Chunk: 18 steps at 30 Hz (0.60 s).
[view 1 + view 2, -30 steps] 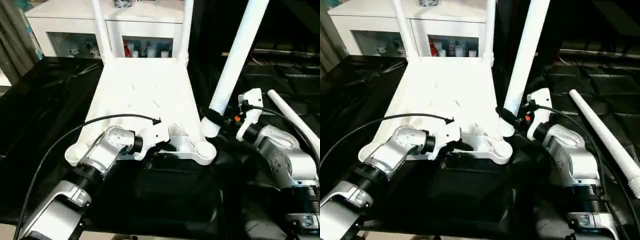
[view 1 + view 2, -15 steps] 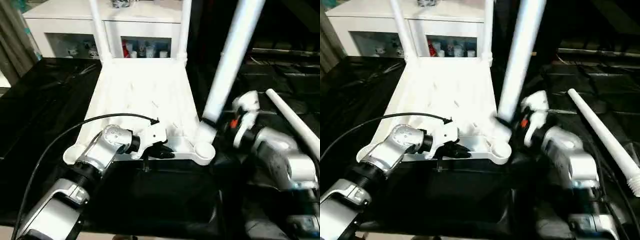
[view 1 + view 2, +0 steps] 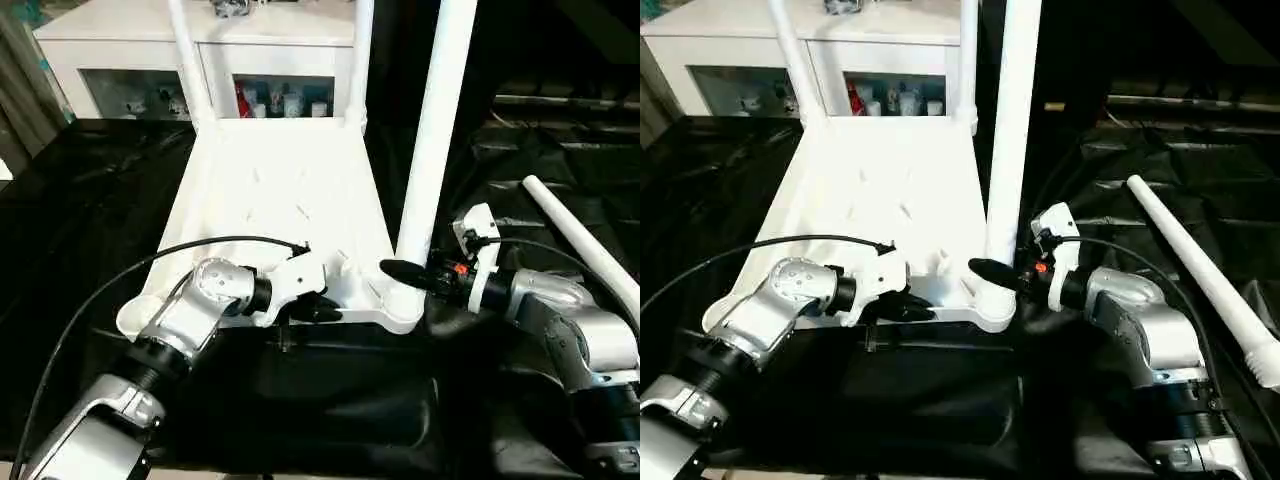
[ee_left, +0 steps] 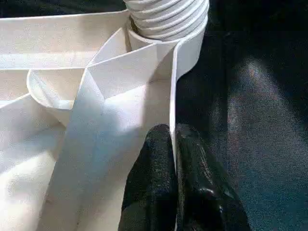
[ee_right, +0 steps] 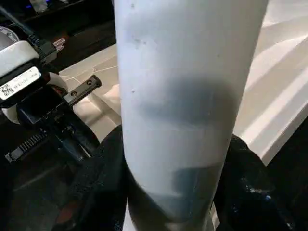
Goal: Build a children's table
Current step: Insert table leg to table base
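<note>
The white tabletop [image 3: 290, 190] is laid underside up on the black-draped counter [image 3: 90, 220]. Two legs [image 3: 358, 60] are seated upright in its far corners. A third leg [image 3: 430, 150] is held upright at the near right corner socket [image 3: 403, 303], clasped low down by the right pincer [image 3: 400, 272]. The tabletop's thin near rim is pinched by the closed left pincer [image 4: 172, 159]. A fourth leg [image 3: 585, 250] is left lying on the counter at the right.
</note>
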Available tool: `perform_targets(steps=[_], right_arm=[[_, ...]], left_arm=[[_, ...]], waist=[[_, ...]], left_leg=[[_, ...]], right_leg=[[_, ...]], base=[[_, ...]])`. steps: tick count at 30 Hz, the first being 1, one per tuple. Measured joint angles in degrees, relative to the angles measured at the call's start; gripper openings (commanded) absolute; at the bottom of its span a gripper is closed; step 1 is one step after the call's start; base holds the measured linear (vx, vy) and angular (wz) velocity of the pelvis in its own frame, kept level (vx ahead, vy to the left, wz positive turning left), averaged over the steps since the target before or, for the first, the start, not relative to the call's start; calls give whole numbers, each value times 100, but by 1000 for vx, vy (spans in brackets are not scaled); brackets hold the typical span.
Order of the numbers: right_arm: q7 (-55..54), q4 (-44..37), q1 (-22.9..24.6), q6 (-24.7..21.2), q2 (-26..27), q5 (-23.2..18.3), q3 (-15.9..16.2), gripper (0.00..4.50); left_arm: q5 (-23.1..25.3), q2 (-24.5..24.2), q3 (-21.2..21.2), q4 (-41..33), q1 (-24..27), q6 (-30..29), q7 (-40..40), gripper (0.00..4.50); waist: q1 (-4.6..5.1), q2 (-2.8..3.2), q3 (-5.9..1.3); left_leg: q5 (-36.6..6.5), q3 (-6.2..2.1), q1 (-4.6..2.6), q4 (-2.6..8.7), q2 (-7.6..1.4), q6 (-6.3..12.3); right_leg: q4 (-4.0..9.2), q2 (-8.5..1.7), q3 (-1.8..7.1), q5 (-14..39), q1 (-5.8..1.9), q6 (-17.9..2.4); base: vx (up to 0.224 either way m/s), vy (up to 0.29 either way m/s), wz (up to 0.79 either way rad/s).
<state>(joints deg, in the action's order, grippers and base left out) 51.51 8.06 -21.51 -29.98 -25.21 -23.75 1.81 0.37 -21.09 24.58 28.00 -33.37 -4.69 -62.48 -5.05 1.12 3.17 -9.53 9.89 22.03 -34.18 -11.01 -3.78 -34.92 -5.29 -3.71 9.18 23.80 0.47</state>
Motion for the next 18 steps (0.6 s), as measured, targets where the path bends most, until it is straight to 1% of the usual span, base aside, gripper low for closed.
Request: perform_targets(steps=[4, 8, 14, 15, 16, 17, 18], right_arm=[[70, 0, -28, -94, -53, -38, 0, 187], [36, 187, -99, -5, 2, -17, 0, 187], [0, 349, -135, 106, 126, -9, 1, 187], [0, 360, -136, 122, 132, -9, 1, 187], [0, 367, -137, 129, 135, -8, 1, 187], [0, 381, -144, 135, 137, -8, 1, 187], [0, 393, -162, 139, 139, -7, 1, 187]], left_arm=[[-1, -4, 0, -32, 2, -57, 2, 0], [-2, -4, 0, -127, -6, -291, 4, 0], [3, -98, 16, -244, 2, -388, -83, 0], [-2, -95, 14, -252, 0, -433, -78, 46], [-7, -88, 9, -256, -8, -492, -73, 57], [-6, -79, 6, -263, -21, -558, -57, 57], [36, -82, 6, -250, -26, -573, -20, 78]], waist=[[-1, -1, 1], [3, -3, 0], [35, -7, -1], [36, -8, -1], [36, -8, -1], [35, -8, -1], [33, -8, -1]], left_leg=[[0, 0, 0, 0, 0, 0], [0, 1, -1, 0, 0, 0], [0, 1, -1, 0, -1, 0], [0, 1, -1, 0, -2, 0], [0, 1, -1, 0, -1, 0], [0, 1, -2, 0, -1, 0], [0, 1, -2, 0, -1, 0]], right_leg=[[0, 0, 1, -3, 0, -4], [0, 0, 0, 0, 1, -1], [-1, 2, 0, -1, 6, -1], [-1, 2, 0, -1, 6, -2], [-1, 2, 0, -1, 6, -2], [-2, 2, 0, -1, 5, -2], [-2, 2, 0, -1, 6, -1]], base=[[0, 0, 0], [0, 0, 0], [0, 0, 0], [0, 0, 0], [0, 0, 0], [0, 0, 0], [0, 0, 0]])
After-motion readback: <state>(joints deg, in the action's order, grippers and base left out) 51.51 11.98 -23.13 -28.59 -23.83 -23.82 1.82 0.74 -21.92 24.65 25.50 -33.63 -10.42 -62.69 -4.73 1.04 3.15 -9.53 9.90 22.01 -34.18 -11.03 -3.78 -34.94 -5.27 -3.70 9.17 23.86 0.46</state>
